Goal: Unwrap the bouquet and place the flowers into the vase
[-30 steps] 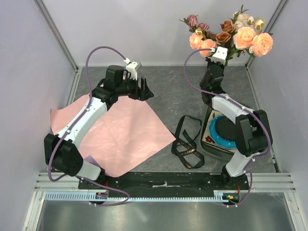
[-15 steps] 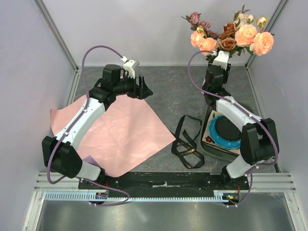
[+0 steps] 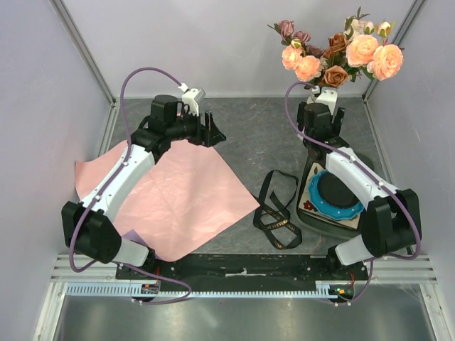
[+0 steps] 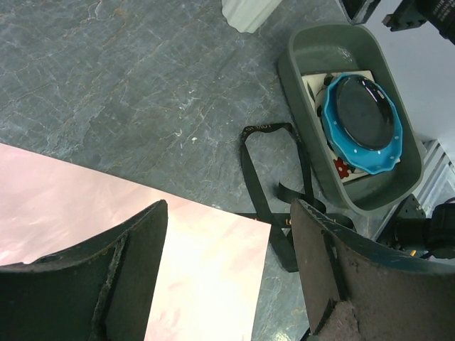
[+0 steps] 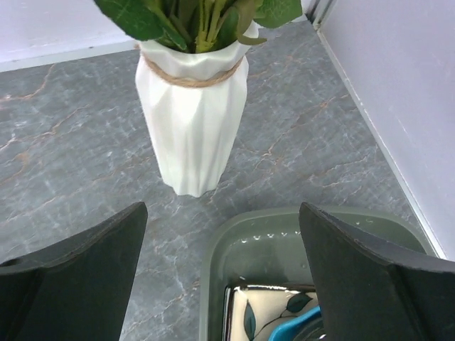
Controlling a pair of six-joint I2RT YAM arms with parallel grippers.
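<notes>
Change: the right gripper (image 5: 222, 213) has let go of the stems and drawn back toward the near edge. A second ago it was pinched shut at the neck; now its jaws stand wide with nothing between them.
Flowers: the flowers (image 3: 341, 53) stand upright in the vase (image 5: 192, 121) at the far right corner of the table (image 3: 256, 135). Their green stems run down the neck and the blooms fan out above the rim.
Meaning for the task: the wrap is off and the stems are in, so little seems left beyond pulling the arms clear.
Left gripper: the left gripper (image 4: 229, 213) is wide and empty. It hovers over the far corner of the pink paper (image 3: 178, 192), much where it was a second ago.
Paper: it lies flat across the left half of the table, reaching toward the near edge.
Ribbon: the black ribbon (image 3: 277, 209) lies in loose loops between the paper and the tray (image 5: 213, 256).
Tray: grey-green, it holds the blue dish (image 3: 334, 192) and sits at the right edge, just nearer than the vase.
In the way: the tray rim lies close to the vase's foot and below the open jaws. The vase looks top-heavy, so a sideways retreat could tip it.
</notes>
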